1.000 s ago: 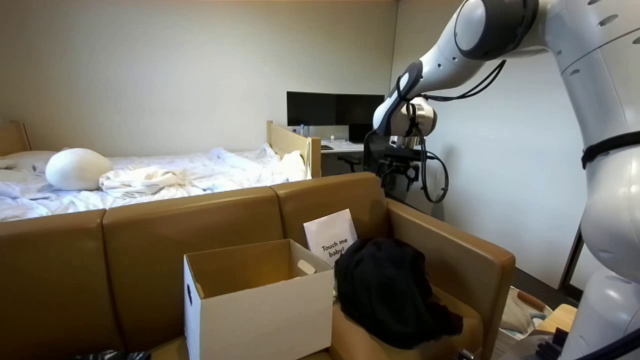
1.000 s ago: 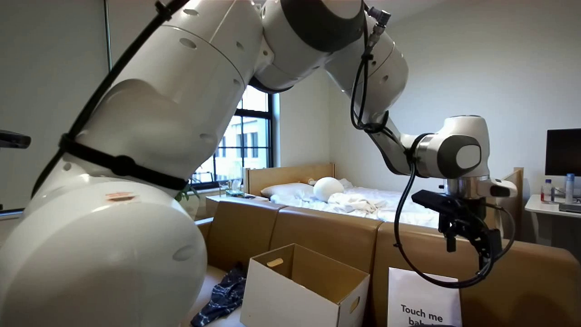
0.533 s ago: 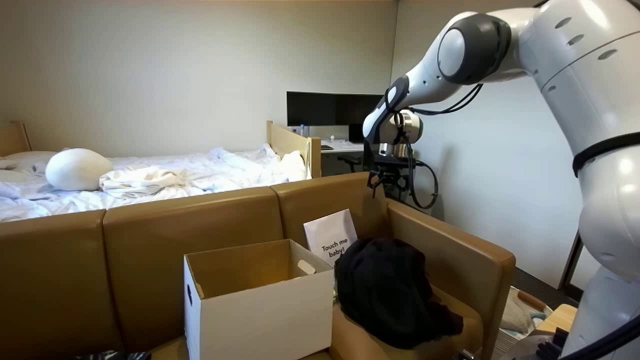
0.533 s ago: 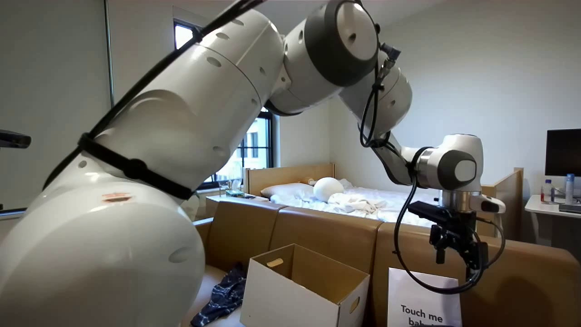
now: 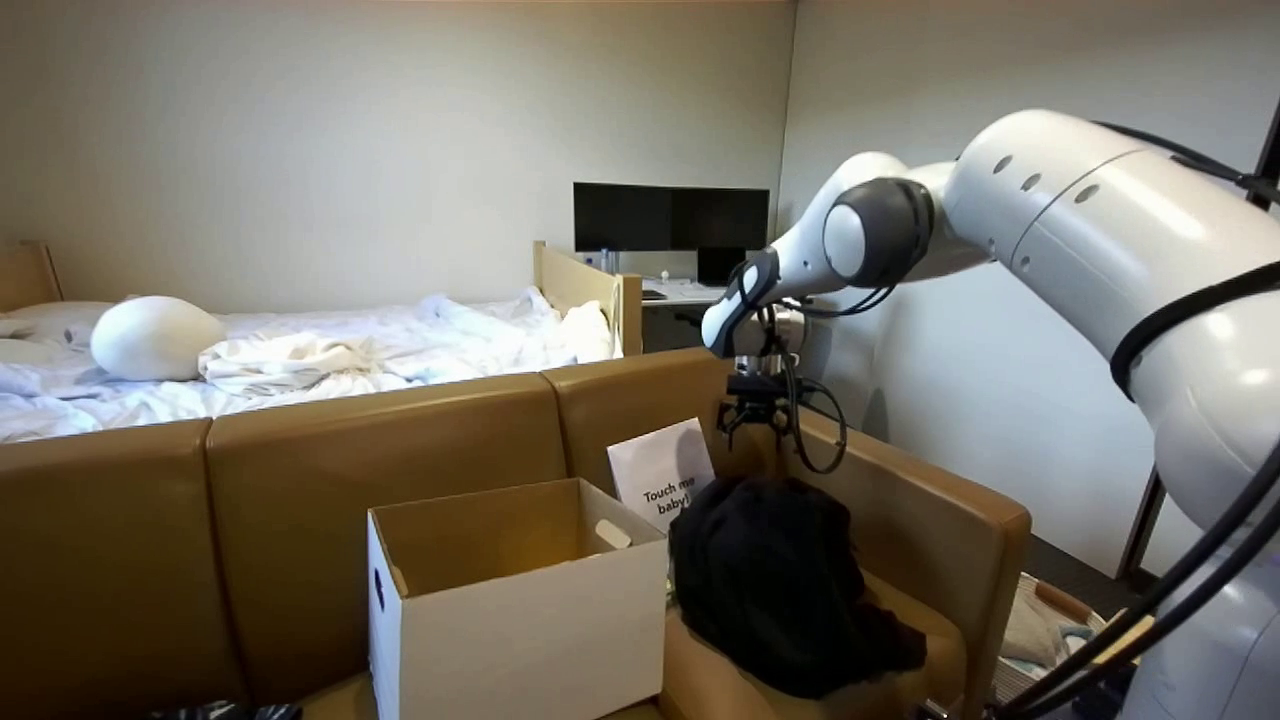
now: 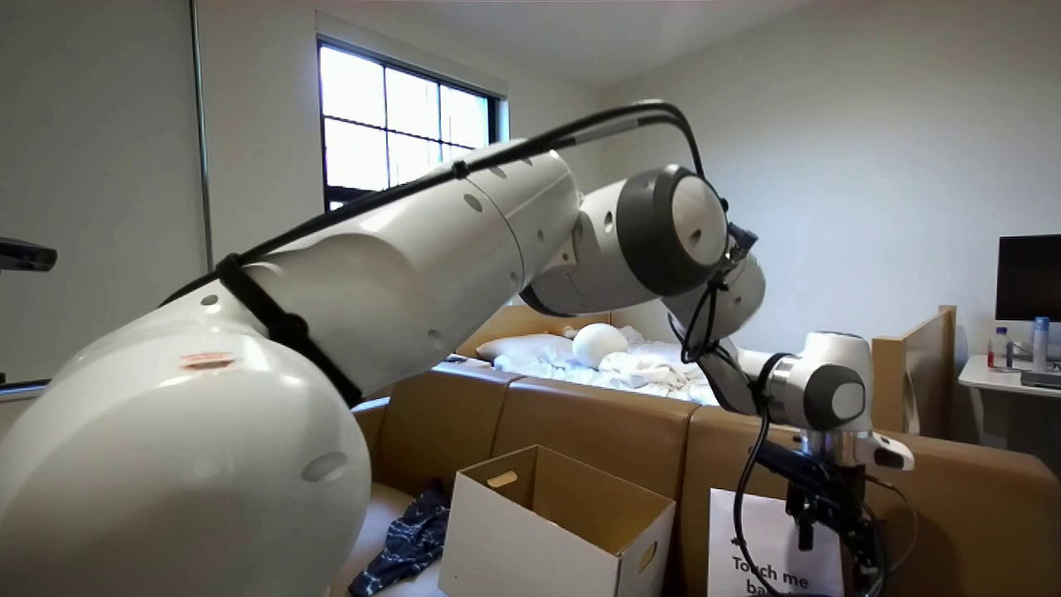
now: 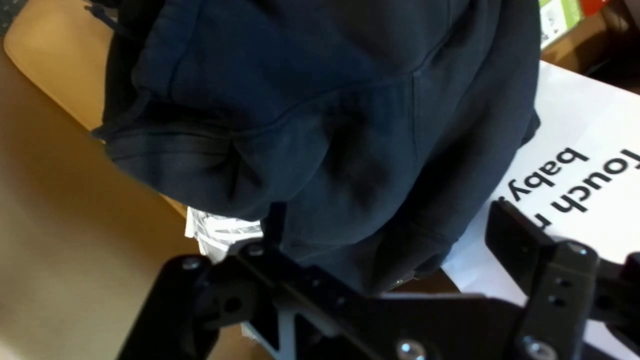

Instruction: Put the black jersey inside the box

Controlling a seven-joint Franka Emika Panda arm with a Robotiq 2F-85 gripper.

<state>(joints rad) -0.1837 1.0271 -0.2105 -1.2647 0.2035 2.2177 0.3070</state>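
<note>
Okay, jersey (image 5: 775,590): lying in a big rumpled heap on the sofa (image 5: 380,440), up by the armrest (image 5: 900,490), just beside the box (image 5: 530,650) and outside it. Can't tell if those two actually touch.
Gripper (image 7: 390,217): spread wide, fingers (image 7: 519,244) well apart, hanging above the jersey, tips clear of the cloth in an exterior view.
Arm (image 6: 398,274): stretched out in both exterior views, wrist end low, black cables (image 6: 514,152) strapped along it.
Box: standing upright on the sofa, open at the top, white outside and brown inside.
Sign (image 5: 640,462): white sheet tilted against the sofa's back behind the jersey, says "Touch me baby!"; the jersey covers part of it in the wrist view.
Blue cloth (image 6: 406,543): dark, patterned, also on the sofa, on the opposite side of the box from the jersey.
Wrapper (image 7: 227,232): something whitish and shiny poking out past the jersey's edge in the wrist view, too hidden to say what.
Behind the sofa: bed (image 5: 575,275) with messy white bedding (image 5: 470,335) and a white round thing (image 5: 158,340), plus a desk (image 6: 986,375) with bottles (image 6: 1040,344) and a dark screen (image 5: 670,217).
</note>
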